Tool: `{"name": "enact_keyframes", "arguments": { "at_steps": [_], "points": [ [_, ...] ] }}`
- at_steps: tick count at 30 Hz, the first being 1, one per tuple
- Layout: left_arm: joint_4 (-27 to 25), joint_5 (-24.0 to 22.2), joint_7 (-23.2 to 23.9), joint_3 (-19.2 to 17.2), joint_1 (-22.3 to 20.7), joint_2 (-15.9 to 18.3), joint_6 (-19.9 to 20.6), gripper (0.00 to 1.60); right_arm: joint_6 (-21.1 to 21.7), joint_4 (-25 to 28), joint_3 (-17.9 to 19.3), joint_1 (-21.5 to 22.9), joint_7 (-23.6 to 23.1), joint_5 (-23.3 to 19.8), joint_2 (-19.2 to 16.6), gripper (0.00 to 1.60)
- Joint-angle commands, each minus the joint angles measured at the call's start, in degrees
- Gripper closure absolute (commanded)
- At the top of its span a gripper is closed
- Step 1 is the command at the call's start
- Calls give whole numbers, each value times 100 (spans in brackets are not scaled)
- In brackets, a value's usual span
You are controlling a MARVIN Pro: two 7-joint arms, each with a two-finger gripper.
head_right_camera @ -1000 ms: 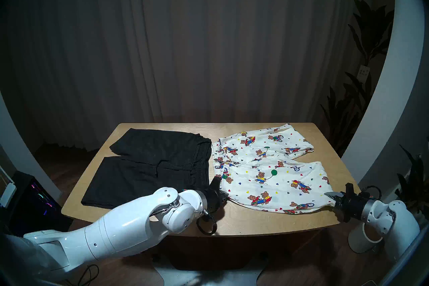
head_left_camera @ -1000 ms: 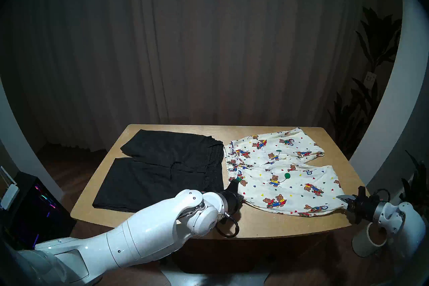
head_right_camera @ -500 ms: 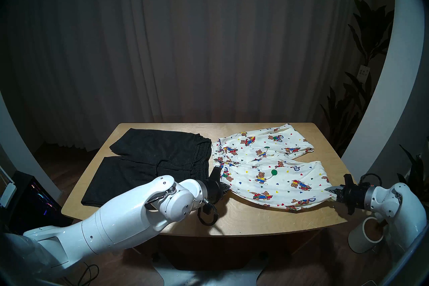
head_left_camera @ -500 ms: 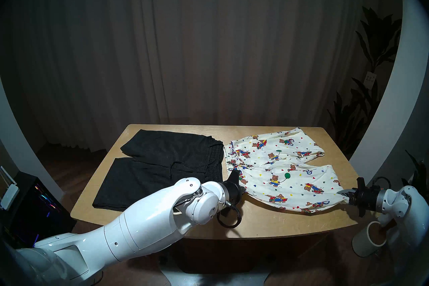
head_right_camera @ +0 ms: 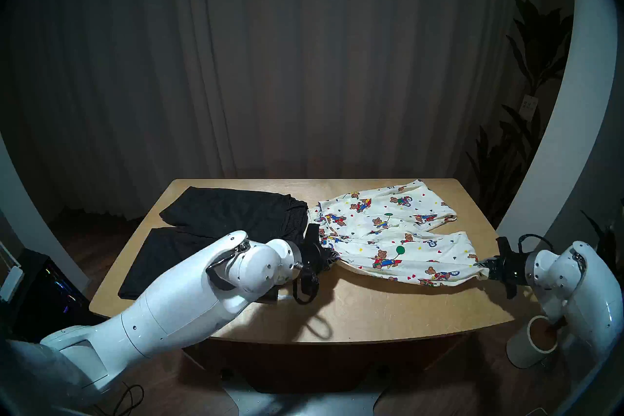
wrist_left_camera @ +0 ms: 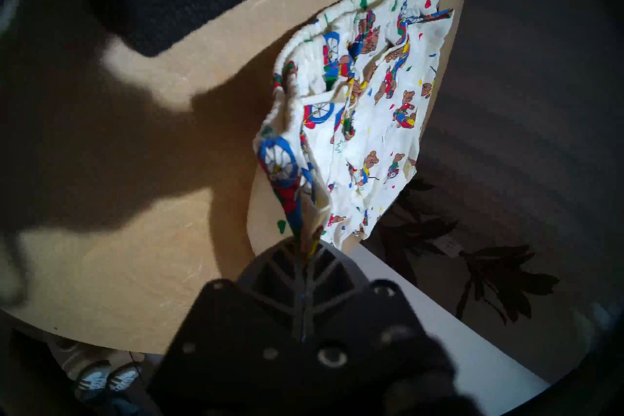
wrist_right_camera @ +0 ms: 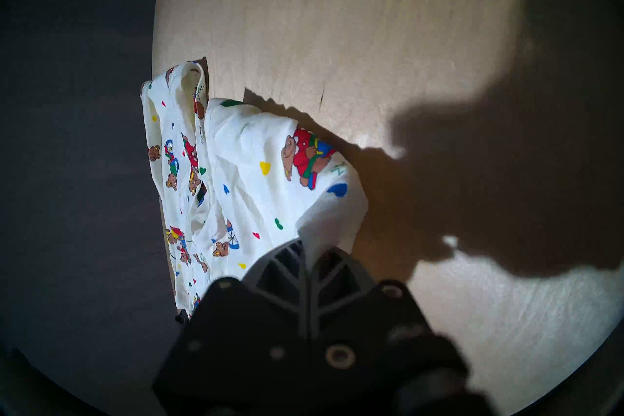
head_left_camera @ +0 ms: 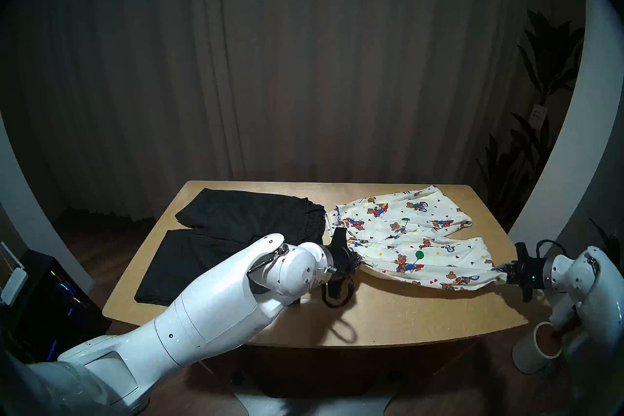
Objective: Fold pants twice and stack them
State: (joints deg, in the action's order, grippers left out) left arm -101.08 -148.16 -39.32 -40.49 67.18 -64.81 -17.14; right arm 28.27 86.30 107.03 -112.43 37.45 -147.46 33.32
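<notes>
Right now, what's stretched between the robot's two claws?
In the head views, the near edge of the teddy-bear shorts spans the gap, lifted off the table. The left claw pinches its waistband end and the right claw its leg hem.

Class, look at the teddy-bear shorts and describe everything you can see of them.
The teddy-bear shorts are cream woven cloth printed with bears, balloons and small hearts, with a gathered waistband. The far leg lies flat on the table. The near edge is lifted: left gripper pinches the waistband corner, right gripper the hem corner.
</notes>
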Motion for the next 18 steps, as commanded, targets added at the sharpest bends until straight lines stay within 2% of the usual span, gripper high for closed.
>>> {"name": "enact_keyframes", "arguments": {
  "at_steps": [1,10,18],
  "points": [
    [103,-181,22,-266,-275,-242,-23,160,-619,97,-31,672,394,-464,-314,160],
    [389,-306,27,-425,-488,-369,-12,160,-1245,288,-273,1160,690,-814,-519,160],
    [780,-301,72,-501,-791,-580,24,160,-1806,338,-789,1668,831,-873,-482,160]
  ]
}}
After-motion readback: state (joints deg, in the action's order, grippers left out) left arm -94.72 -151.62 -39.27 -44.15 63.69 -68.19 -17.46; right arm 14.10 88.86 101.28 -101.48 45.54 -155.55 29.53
